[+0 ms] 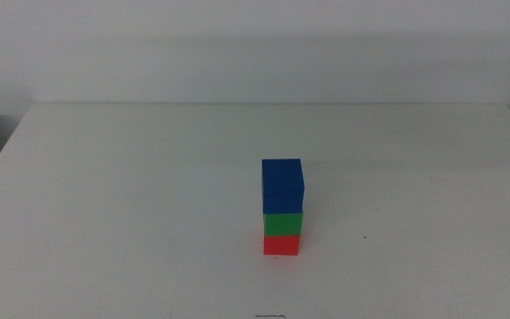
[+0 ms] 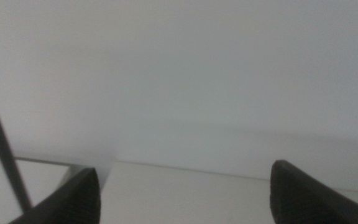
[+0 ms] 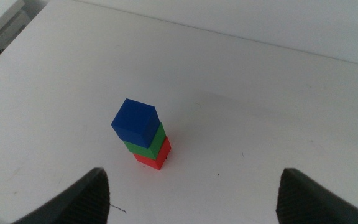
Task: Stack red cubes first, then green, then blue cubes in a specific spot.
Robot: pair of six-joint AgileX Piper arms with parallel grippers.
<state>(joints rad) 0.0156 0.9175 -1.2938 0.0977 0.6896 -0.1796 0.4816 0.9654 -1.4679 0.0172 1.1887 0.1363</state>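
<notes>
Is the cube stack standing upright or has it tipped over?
Upright. The blue cube sits on the green cube, which sits on the red cube, on the white table; neither tool touches it.

Dark, ridged, wedge-shaped hand [image 3: 191,193] jaws

Red cube [image 1: 282,245] — green cube [image 1: 282,224] — blue cube [image 1: 282,186]
</notes>
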